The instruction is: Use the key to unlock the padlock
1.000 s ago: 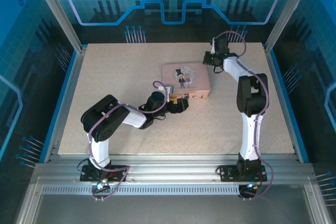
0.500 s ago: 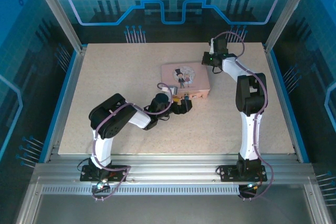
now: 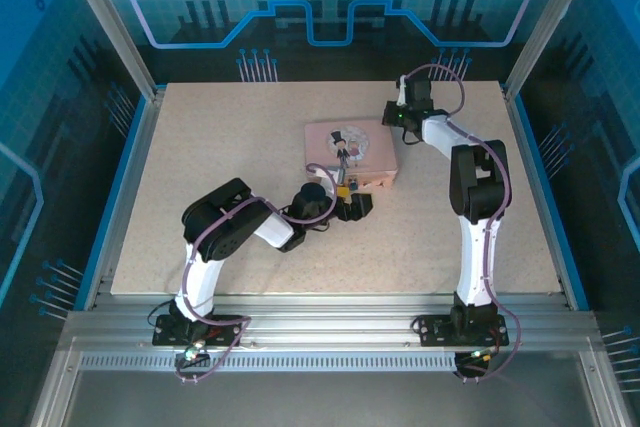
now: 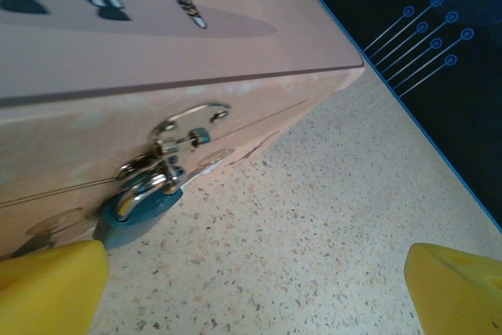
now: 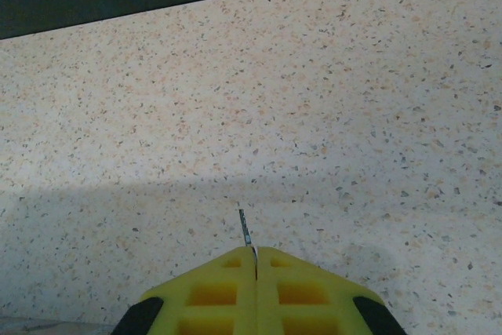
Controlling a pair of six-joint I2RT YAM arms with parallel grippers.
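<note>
The padlock (image 4: 143, 203), small and dark teal with a silver shackle, hangs from the hasp (image 4: 184, 127) on the front wall of the pink picture-lidded tin (image 4: 157, 45). My left gripper (image 4: 259, 304) is open just in front of it, one yellow fingertip (image 4: 49, 288) right below the padlock, the other far to the right. From above, the left gripper (image 3: 356, 205) sits at the tin's (image 3: 350, 150) near side. My right gripper (image 5: 256, 253) is shut on the key (image 5: 245, 227), whose thin blade sticks out over bare tabletop. From above, the right gripper (image 3: 396, 115) is behind the tin's far right corner.
The speckled table (image 3: 220, 147) stretches left and right of the tin. Blue-edged enclosure walls (image 3: 128, 137) and metal posts border it. The table's dark edge (image 4: 408, 107) runs close behind the tin's right end in the left wrist view.
My left arm has stretched to the right, bringing its gripper along the tin's front side. The right gripper has shifted slightly left behind the tin, still shut.
</note>
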